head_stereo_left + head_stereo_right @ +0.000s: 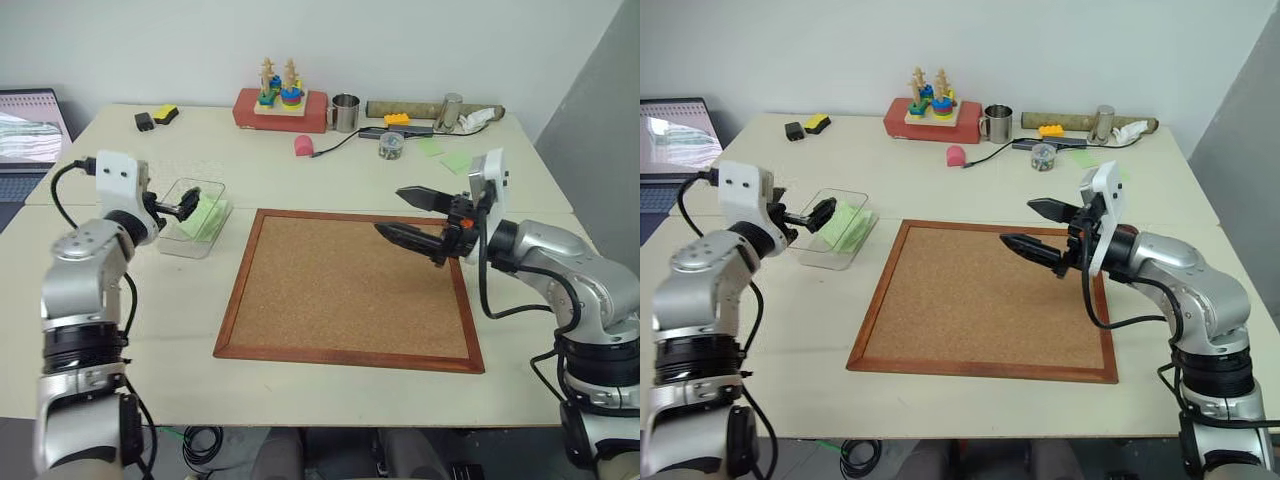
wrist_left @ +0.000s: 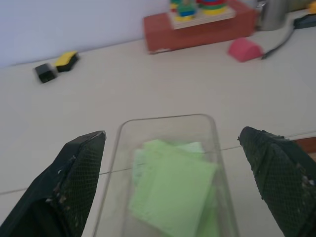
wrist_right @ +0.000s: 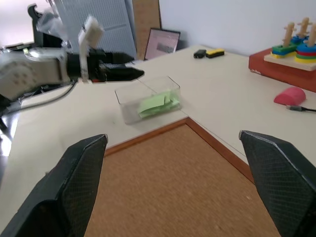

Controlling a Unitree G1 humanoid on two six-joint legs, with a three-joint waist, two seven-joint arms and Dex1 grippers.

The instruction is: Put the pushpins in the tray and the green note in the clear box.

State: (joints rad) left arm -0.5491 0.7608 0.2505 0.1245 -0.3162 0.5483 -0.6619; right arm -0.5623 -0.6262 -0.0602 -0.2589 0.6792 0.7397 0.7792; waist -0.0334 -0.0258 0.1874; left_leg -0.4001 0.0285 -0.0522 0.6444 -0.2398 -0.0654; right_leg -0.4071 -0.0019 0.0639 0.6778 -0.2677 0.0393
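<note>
The green note [image 2: 173,190] lies inside the clear box [image 1: 180,245]; left hand [image 1: 186,207] hovers spread above it, right hand [image 1: 415,215] spread over the corkboard [image 1: 350,300]. Next, I'd judge, locating the pushpins

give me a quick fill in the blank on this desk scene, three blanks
1. The green notes lie inside the ____ box.
2. The right tool hangs over the ____ with its fingers apart.
3. The left tool, over the box, holds ____.

Missing words: clear; corkboard; nothing
</note>
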